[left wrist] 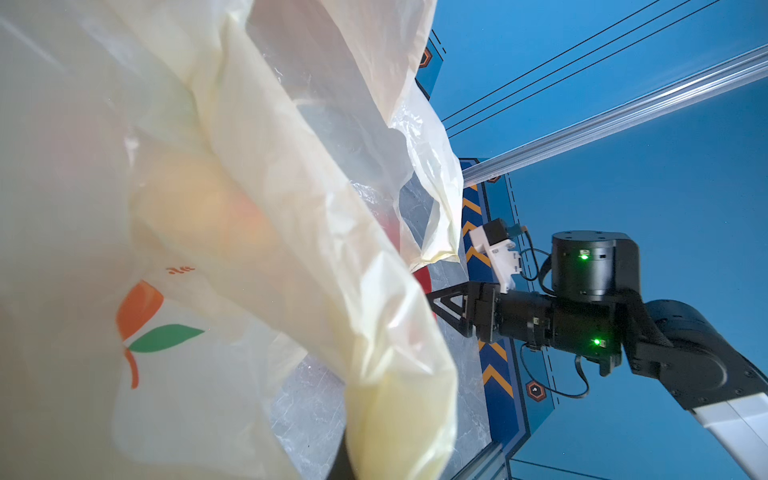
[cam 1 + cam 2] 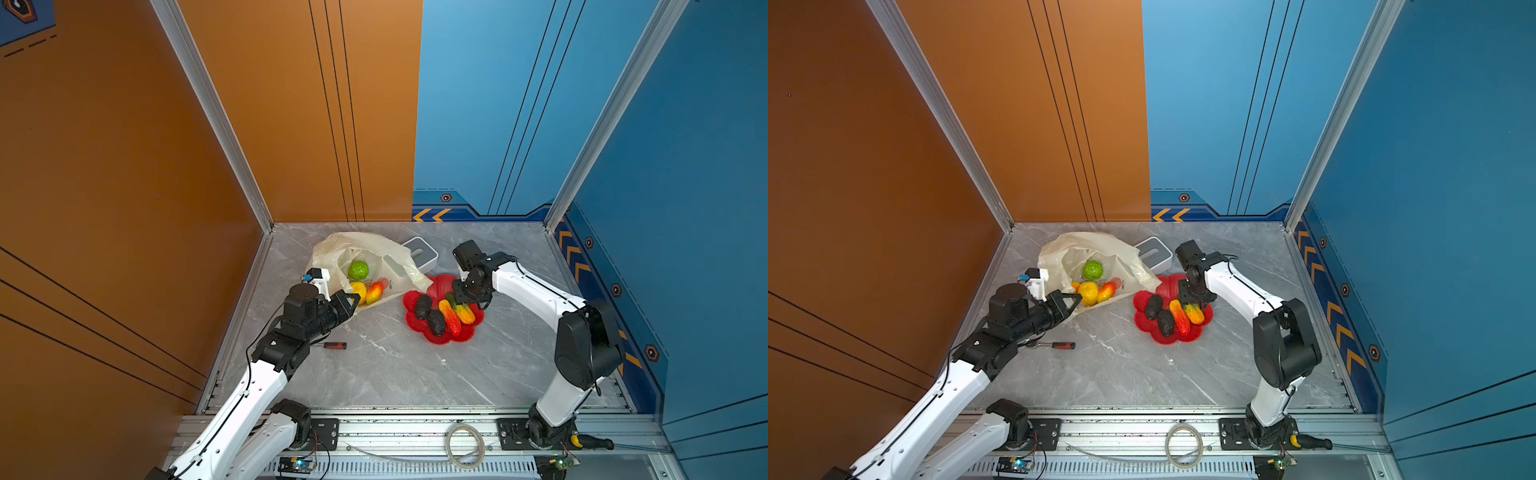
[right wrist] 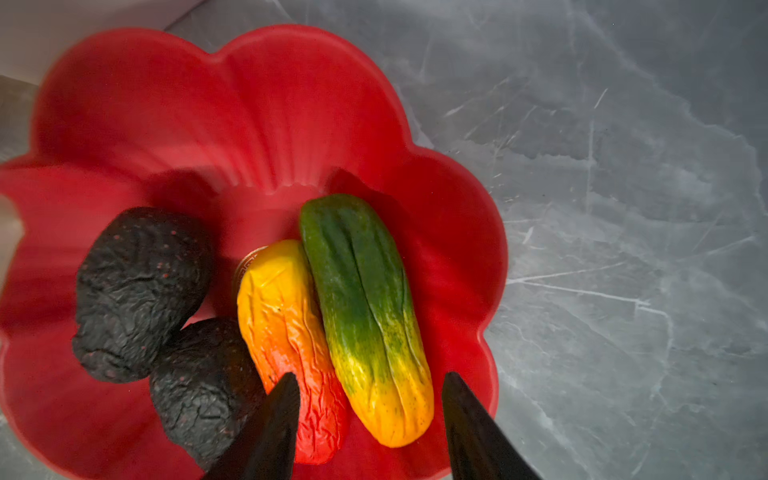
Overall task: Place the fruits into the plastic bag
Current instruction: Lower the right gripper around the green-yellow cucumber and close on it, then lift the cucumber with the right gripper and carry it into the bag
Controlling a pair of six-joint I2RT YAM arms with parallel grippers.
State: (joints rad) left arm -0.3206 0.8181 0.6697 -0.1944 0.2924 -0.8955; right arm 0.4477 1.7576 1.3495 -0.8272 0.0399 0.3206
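Straddling the yellow end of the glossy green-to-yellow fruit [image 3: 361, 299] with the right claw [image 3: 370, 376] released; clenching the rim of the bag [image 2: 332, 249] with the left claw [image 2: 354, 300].

Both top views are bright and evenly lit from overhead, with faint soft shadows on the tabletop [image 2: 395, 374]. In the left wrist view the plastic bag [image 1: 232, 216] is backlit and blurred up close. The right wrist view is dimmer, the red dish [image 3: 257, 104] smeared at its rim and the right claw [image 3: 370, 378] a dark, unfocused silhouette.
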